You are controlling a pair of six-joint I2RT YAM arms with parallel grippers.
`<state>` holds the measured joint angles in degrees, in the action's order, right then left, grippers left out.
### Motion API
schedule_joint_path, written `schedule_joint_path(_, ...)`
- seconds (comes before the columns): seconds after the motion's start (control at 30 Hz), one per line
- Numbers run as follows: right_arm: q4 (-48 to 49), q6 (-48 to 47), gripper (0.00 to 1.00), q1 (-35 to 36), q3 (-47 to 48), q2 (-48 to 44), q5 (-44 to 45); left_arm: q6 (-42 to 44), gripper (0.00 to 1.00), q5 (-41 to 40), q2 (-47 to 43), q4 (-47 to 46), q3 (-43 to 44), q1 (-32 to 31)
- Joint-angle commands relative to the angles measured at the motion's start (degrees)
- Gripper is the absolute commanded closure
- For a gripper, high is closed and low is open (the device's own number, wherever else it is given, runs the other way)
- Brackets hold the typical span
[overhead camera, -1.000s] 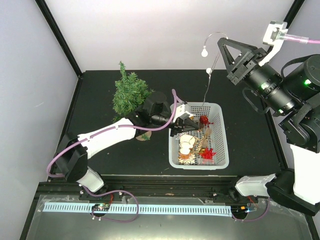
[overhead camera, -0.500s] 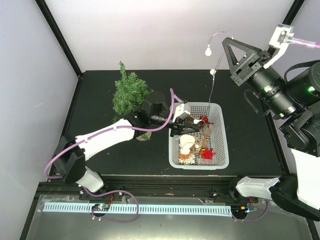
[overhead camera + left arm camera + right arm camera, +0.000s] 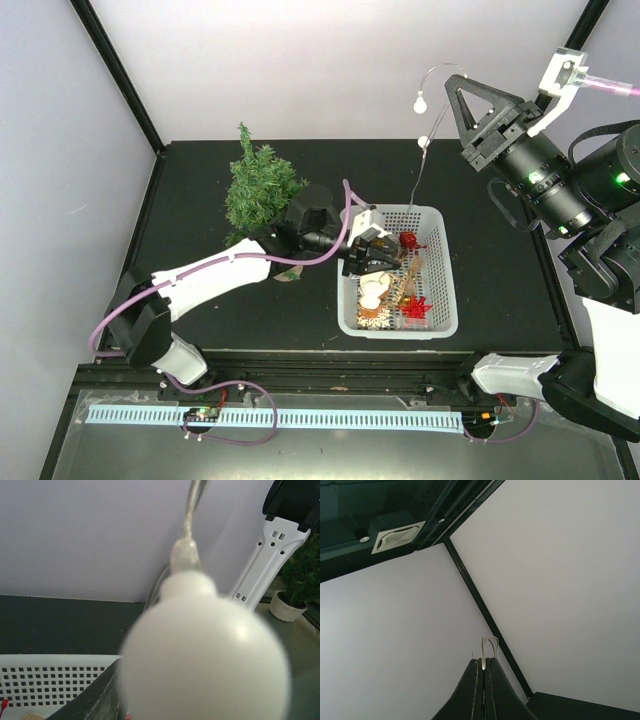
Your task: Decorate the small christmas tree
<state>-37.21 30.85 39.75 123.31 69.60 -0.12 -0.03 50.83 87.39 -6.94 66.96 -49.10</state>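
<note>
Small christmas tree (image 3: 262, 185): it is stood on the black table (image 3: 500, 270), left of the white basket (image 3: 400, 331) and apart from it. Its lower part is largely hidden by the left arm in the overhead view.
Right gripper (image 3: 484, 662): it is held high over the far right of the table. Its fingers are pressed together on the thin wire of a light string (image 3: 421, 101).
Light string: it is hung from the right gripper, with white bulbs spaced along it. Its wire is led down to the far end of the basket.
Left gripper (image 3: 372, 258): it is held low over the left side of the basket. Its fingers are partly spread.
Obstruction: the left wrist view is partly blocked by one blurred bulb (image 3: 205, 650) close to the lens.
Basket contents: red spiky ornaments (image 3: 415, 307) are heaped with pale round pieces and brownish bits, possibly wood.
</note>
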Motion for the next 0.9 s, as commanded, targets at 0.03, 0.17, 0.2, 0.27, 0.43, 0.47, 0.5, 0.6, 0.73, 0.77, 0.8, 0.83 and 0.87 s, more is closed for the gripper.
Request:
schedule_joint_path(0.03,2.0,1.0,0.99,-0.1,0.1,-0.4,0.2,0.5,0.65,0.9,1.6,-0.7,2.3,-1.1)
schedule_joint_path(0.17,2.7,1.5,0.99,-0.2,-0.4,-0.6,-0.2,0.1,0.79,0.9,3.2,-0.4,3.4,-1.5)
schedule_joint_path(0.2,2.8,1.6,0.99,-0.2,-0.7,-0.7,-0.1,0.0,0.85,1.2,3.5,-0.2,3.8,-1.5)
schedule_joint_path(0.27,2.9,1.6,0.99,-0.2,-1.1,-0.9,-0.1,-0.3,0.91,1.7,3.8,-0.2,4.4,-1.5)
schedule_joint_path(0.43,3.0,1.9,0.99,-0.1,-1.7,-1.2,-0.2,-0.7,0.75,0.8,4.4,0.6,5.6,-1.7)
schedule_joint_path(0.47,3.0,1.9,0.99,-0.2,-1.7,-1.2,-0.2,-0.6,0.72,0.7,4.4,0.7,5.6,-1.7)
schedule_joint_path(0.5,3.0,1.9,0.99,-0.2,-1.7,-1.2,-0.3,-0.6,0.70,0.6,4.5,0.7,5.6,-1.7)
schedule_joint_path(0.6,3.1,2.1,0.99,-0.2,-1.8,-1.3,-0.3,-0.4,0.70,0.6,4.4,1.0,5.4,-1.9)
schedule_joint_path(0.73,3.3,2.3,0.99,-0.1,-2.2,-1.4,-0.5,-0.2,0.90,1.6,4.6,1.1,5.7,-2.1)
schedule_joint_path(0.77,3.4,2.3,0.99,-0.1,-2.3,-1.5,-0.4,0.0,0.96,1.6,4.6,1.3,5.8,-2.2)
schedule_joint_path(0.8,3.3,2.2,0.99,-0.2,-2.2,-1.6,-0.2,0.1,0.98,1.6,4.6,1.6,6.0,-2.2)
schedule_joint_path(0.83,3.1,2.1,0.99,-0.1,-2.2,-1.7,0.0,0.8,0.98,1.3,4.4,2.4,6.2,-2.1)
schedule_joint_path(0.87,2.8,1.9,0.99,-0.1,-2.3,-1.7,0.3,1.7,0.98,0.8,4.2,3.4,6.5,-2.1)
